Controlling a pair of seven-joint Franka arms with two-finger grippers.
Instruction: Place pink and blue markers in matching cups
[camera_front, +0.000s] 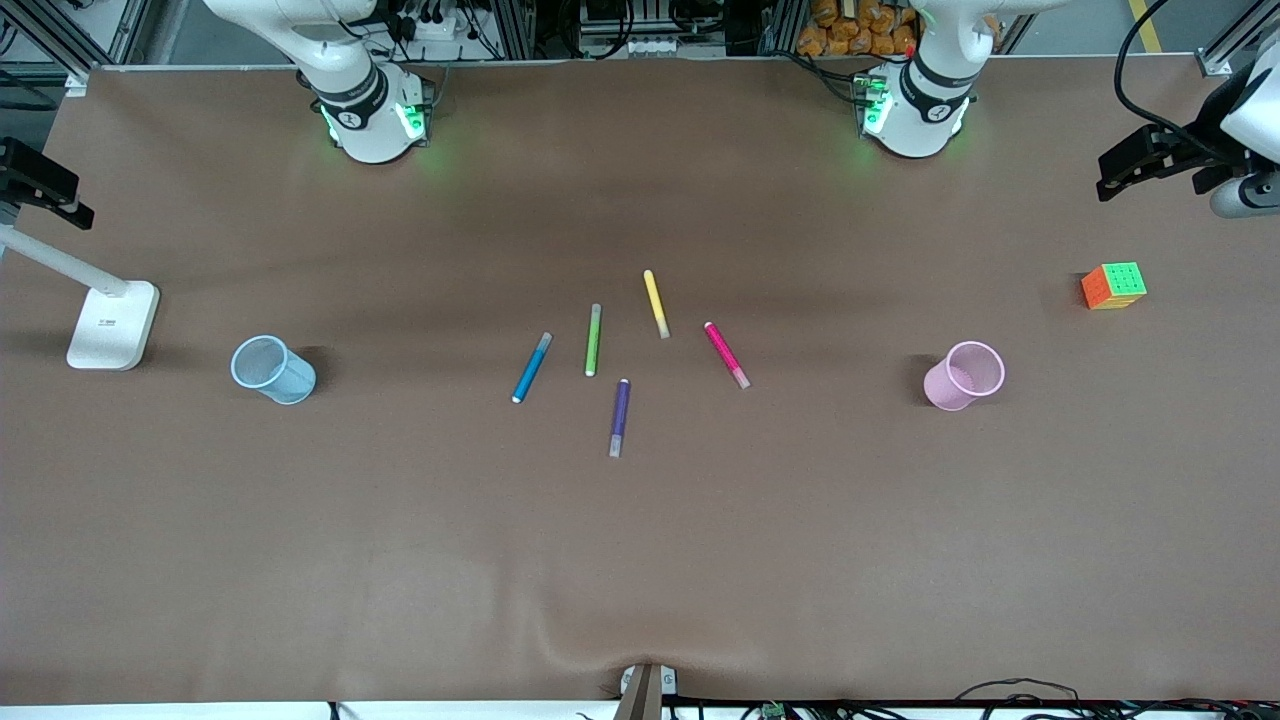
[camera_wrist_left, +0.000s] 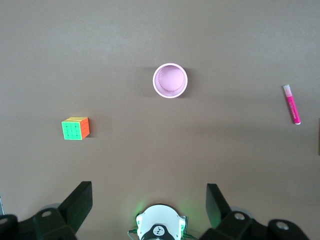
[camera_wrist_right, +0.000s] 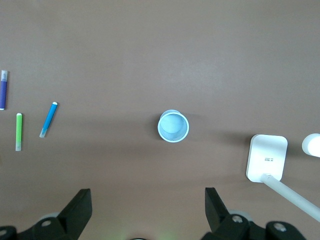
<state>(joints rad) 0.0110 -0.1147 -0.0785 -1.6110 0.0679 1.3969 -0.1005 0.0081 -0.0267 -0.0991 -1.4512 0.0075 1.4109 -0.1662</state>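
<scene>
With both claws open and raised, left claw (camera_wrist_left: 148, 210) over the pink cup (camera_front: 963, 375), right claw (camera_wrist_right: 147, 212) over the blue cup (camera_front: 272, 369), the pink marker (camera_front: 727, 355) and blue marker (camera_front: 532, 368) lie mid-surface, each toward its matching cup.

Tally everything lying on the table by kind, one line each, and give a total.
Markers: 5 – blue, green, yellow, pink, purple
Cups: 2 – blue cup, pink cup
Puzzle cube: 1
Lamp: 1
Total: 9
</scene>
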